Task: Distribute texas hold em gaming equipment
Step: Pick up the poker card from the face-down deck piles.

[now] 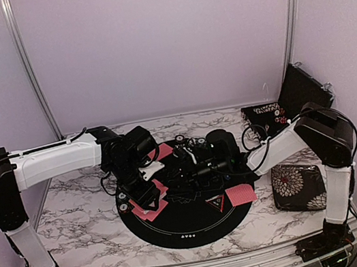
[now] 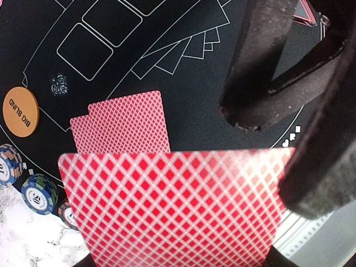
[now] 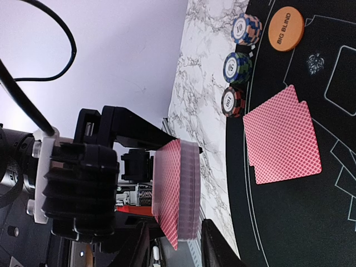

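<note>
Our left gripper (image 1: 146,193) is pinching the deck (image 2: 178,206) by its edges. The deck fills the bottom of the left wrist view, with its pink-red back facing the camera. Our right gripper (image 3: 177,250) has its fingers (image 2: 261,72) spread, one on each side of the deck's edge, low in the right wrist view. We see a small gap on both sides, so it is not pinching anything yet. The deck hangs over the left part of the mat (image 2: 194,111). Under it, two cards (image 2: 125,125) lie flat on the mat, one partly on top of the other. To their left sits the orange button (image 2: 20,111). Three chips (image 2: 39,192) stand in a row by the mat's rim, at the lower left of the left wrist view. We think the job now is to pull one card off the deck and deal it. A few things could go wrong here. The cards are thin and slippery, so the right fingers may grab two or more at once. If they push too hard on the deck, it could tip or slide out of the left gripper, and cards would spill over the mat. The two grippers are very close, so their fingers might bump each other. A loose card could also drop onto the two cards or knock the chips.
</note>
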{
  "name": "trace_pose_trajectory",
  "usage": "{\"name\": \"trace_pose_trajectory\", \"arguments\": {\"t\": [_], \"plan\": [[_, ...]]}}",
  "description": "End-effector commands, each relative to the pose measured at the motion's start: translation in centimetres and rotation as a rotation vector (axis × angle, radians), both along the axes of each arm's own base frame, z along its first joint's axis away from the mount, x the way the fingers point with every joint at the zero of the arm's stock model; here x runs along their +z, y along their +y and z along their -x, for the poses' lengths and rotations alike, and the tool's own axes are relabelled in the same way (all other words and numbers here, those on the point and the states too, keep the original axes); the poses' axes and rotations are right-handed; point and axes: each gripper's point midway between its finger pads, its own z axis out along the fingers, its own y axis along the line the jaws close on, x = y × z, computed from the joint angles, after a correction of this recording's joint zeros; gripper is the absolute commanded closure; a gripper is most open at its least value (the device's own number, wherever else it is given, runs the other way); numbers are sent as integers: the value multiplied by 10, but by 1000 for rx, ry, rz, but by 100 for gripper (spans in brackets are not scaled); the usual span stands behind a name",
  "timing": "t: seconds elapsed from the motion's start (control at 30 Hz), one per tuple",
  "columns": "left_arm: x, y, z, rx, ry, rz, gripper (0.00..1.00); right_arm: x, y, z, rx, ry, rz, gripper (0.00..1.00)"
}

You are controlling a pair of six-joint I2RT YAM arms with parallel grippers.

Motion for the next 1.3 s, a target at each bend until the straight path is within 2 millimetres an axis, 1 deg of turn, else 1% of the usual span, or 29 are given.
{"name": "trace_pose_trajectory", "arguments": {"t": [0.0,0.23,0.53,0.93,1.27], "plan": [[8,-2,1,-20,-8,7,45,16,-3,-2,-15,-28,-26,70],[8,-2,0,-20,-10,5,45,15,0,2,-7,-16,-30,75],[7,-2,0,-19,-8,2,46,16,3,7,5,-7,-35,77],[5,-2,0,-20,-6,0,46,11,6,12,17,9,-33,80],[5,-2,0,-20,-7,-2,46,9,6,15,20,17,-31,85]]}}
